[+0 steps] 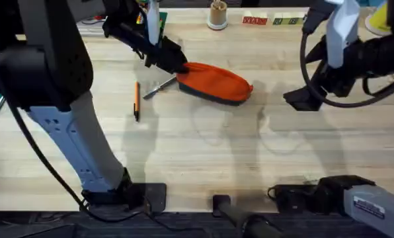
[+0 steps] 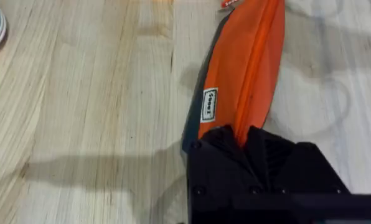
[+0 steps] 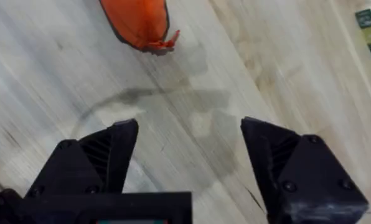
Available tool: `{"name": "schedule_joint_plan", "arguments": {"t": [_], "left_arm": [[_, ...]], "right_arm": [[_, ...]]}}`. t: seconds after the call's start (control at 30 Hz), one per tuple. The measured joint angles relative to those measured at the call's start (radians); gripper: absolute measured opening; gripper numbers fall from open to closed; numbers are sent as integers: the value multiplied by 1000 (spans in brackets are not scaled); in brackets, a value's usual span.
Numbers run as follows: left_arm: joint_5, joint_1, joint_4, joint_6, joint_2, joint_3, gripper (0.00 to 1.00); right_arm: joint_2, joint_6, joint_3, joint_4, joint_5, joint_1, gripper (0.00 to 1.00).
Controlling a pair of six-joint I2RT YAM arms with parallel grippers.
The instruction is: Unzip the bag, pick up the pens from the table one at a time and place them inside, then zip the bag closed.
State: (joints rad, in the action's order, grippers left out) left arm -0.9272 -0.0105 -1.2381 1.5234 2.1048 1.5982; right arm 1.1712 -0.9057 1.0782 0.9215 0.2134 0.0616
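The left pincer [image 1: 174,63] covers the near end of the bag [image 1: 217,82] in the overhead view, and in the left wrist view its black fingers [image 2: 260,155] hide the zipper's end, so whether they grip a pull cannot be told. The silvery pen [image 1: 158,86] runs under that pincer, its far end hidden. In the right wrist view the bag [image 3: 139,22] is cut off by the edge, leaving one end with a small tab.
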Motion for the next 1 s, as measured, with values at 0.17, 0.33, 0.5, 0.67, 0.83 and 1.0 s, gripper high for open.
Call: {"name": "schedule_joint_plan", "arguments": {"t": [0.17, 0.33, 0.5, 0.67, 0.83, 1.0], "left_arm": [[0, 0, 0, 0, 0, 0, 43], [0, 0, 0, 0, 0, 0, 43], [0, 0, 0, 0, 0, 0, 42], [0, 0, 0, 0, 0, 0, 43], [0, 0, 0, 0, 0, 0, 43], [0, 0, 0, 0, 0, 0, 43]], "right_arm": [[40, -39, 0, 0, 17, 0, 997], [67, -59, 0, 0, 46, -1, 996], [81, -68, 0, 0, 126, -36, 996], [89, -73, 0, -2, 244, -103, 997], [113, -94, 0, -8, 333, -150, 996], [154, -120, 0, -11, 370, -158, 997]]}}
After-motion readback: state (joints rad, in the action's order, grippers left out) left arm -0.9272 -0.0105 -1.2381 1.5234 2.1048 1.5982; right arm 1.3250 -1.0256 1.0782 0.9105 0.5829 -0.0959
